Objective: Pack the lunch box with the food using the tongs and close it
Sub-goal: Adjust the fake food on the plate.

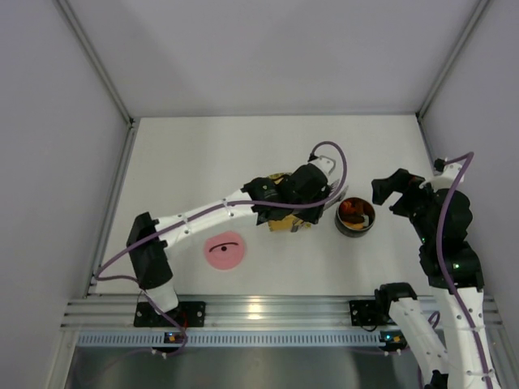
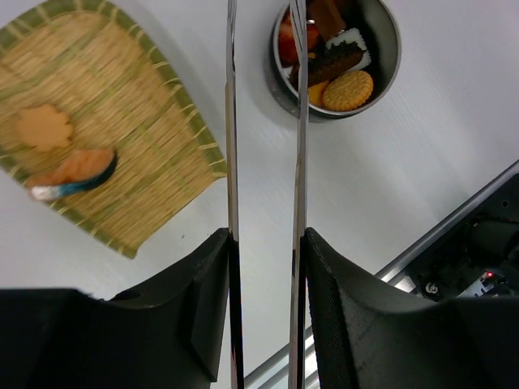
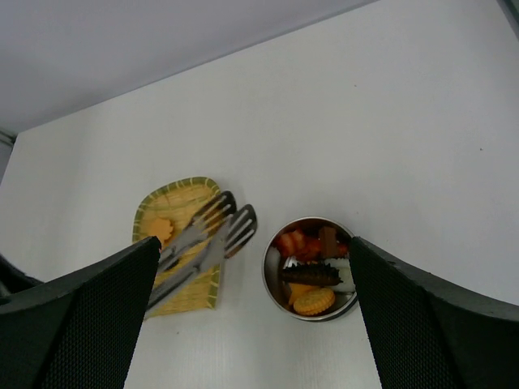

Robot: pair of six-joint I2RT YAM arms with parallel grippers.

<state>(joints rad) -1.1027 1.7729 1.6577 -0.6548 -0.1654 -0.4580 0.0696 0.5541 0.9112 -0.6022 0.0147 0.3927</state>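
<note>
- Left gripper (image 2: 265,251): fingers pressed on the two arms of the tongs (image 2: 231,121), one finger on each arm. The arms stand slightly apart.
- Tongs: run straight ahead of the left gripper. The tips hang between the tray and the lunch box, and nothing shows between them.
- Lunch box (image 2: 391,49): ahead and just right of the tong tips, open, holding food (image 2: 349,89): a round biscuit, a dark brown bar, red and white pieces.
- Tray (image 2: 138,138): ahead and left of the left gripper, carrying an orange leaf-shaped piece (image 2: 45,127) and a salmon-coloured slice (image 2: 73,172).
- Lid (image 1: 225,251): flat on the table, well behind the left gripper.
- Right gripper (image 3: 253,243): fingers wide apart, empty, hovering short of the lunch box.
- Step, as judged: between picks, two pieces unpacked.
- Next move calls for swinging the tips left over the tray, straddling one piece, then squeezing.
</note>
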